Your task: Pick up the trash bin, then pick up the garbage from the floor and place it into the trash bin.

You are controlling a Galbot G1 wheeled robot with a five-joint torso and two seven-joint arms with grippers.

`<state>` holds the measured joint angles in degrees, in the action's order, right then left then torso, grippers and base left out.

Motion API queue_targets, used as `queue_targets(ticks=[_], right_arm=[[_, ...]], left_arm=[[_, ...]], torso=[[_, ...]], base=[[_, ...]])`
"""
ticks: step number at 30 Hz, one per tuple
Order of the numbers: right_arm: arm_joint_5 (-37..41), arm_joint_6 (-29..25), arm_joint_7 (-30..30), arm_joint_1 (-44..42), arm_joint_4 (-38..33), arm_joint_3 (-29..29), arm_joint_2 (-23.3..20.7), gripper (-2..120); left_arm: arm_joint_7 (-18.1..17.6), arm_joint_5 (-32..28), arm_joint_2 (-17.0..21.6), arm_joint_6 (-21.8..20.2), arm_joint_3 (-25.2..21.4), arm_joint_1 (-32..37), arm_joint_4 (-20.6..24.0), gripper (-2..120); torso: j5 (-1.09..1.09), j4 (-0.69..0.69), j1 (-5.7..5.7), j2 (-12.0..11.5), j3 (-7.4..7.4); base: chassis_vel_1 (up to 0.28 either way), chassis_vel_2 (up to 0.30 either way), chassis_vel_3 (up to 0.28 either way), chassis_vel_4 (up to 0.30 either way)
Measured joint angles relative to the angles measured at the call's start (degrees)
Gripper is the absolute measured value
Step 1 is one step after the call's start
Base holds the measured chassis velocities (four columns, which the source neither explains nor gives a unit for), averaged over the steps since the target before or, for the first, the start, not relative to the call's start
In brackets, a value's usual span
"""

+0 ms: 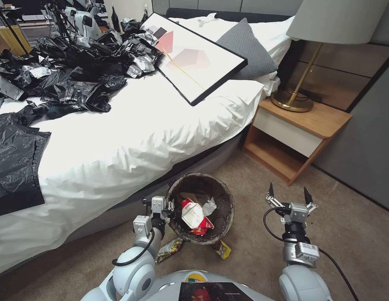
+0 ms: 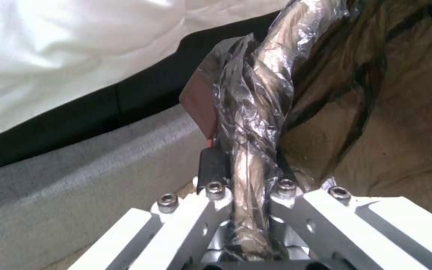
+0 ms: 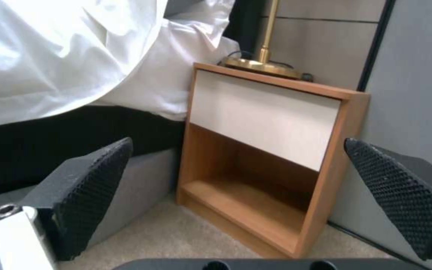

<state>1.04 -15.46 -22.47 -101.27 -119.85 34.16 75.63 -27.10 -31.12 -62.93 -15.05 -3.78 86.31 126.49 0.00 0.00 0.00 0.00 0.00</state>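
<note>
The trash bin (image 1: 219, 196), lined with a dark bag, hangs tilted just above the carpet beside the bed. My left gripper (image 1: 172, 209) is shut on its near-left rim; the left wrist view shows the crinkled liner rim (image 2: 256, 112) pinched in that gripper (image 2: 246, 168). Inside lie a crushed red-and-white cup (image 1: 192, 214), a white tissue (image 1: 209, 206) and tan paper (image 1: 187, 197). On the floor under the bin are a green-gold snack wrapper (image 1: 169, 249) and a yellow wrapper (image 1: 223, 250). My right gripper (image 1: 288, 196) is open and holds nothing, to the right of the bin; its black pads (image 3: 93, 195) face the nightstand.
The white bed (image 1: 131, 138) carries crinkled black bags (image 1: 73, 71), a framed picture (image 1: 194, 54) and a grey pillow (image 1: 249, 50). A wooden nightstand (image 1: 295, 138) with a brass lamp (image 1: 305, 83) stands at the right, against a grey wall. Open carpet (image 1: 353, 234) lies around the right arm.
</note>
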Motion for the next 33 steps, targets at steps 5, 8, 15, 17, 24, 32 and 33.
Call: queue_targets(ticks=[5,8,15,17,24,32,33], right_arm=[[0.0,0.0,0.0,0.0,0.0,0.0,0.0,100],[0.0,0.0,0.0,0.0,-0.1,0.0,0.0,100],[0.0,0.1,0.0,0.1,-0.1,-0.1,-0.1,100],[0.0,0.1,0.0,0.2,-0.1,-0.1,-0.1,100],[-0.1,-0.1,0.0,0.3,0.1,-0.2,0.0,100],[-0.1,-0.3,0.0,0.4,-0.2,-0.2,0.3,100],[-0.2,-0.3,0.0,0.4,-0.3,-0.2,0.4,100]], left_arm=[[0.0,0.0,0.0,0.0,0.0,0.0,0.0,2],[0.0,0.0,0.0,0.0,0.0,0.0,0.1,2],[0.0,0.0,0.0,0.0,-0.1,0.1,0.2,2],[0.0,0.0,0.0,0.0,-0.1,0.0,0.2,2],[0.0,0.0,0.0,0.0,-0.1,0.0,0.2,2],[-0.1,0.1,-0.2,0.0,-0.2,0.2,0.6,2],[-0.1,0.1,-0.2,0.0,-0.2,0.3,0.7,2]], torso=[[0.00,0.00,0.00,0.0,0.00],[0.00,0.00,0.00,0.0,0.00],[0.00,0.00,0.00,0.0,0.00],[0.00,0.01,0.00,0.0,0.00],[0.00,-0.01,0.00,0.0,0.00],[0.00,0.00,0.00,0.0,0.01],[-0.01,-0.01,0.00,0.0,0.01]], base=[[0.070,-0.072,-0.077,0.067],[0.093,-0.084,-0.075,0.114],[0.050,-0.088,-0.068,0.070],[0.000,0.000,0.000,0.000],[0.000,0.000,0.000,0.000],[0.000,0.000,0.000,0.000],[0.000,0.000,0.000,0.000]])
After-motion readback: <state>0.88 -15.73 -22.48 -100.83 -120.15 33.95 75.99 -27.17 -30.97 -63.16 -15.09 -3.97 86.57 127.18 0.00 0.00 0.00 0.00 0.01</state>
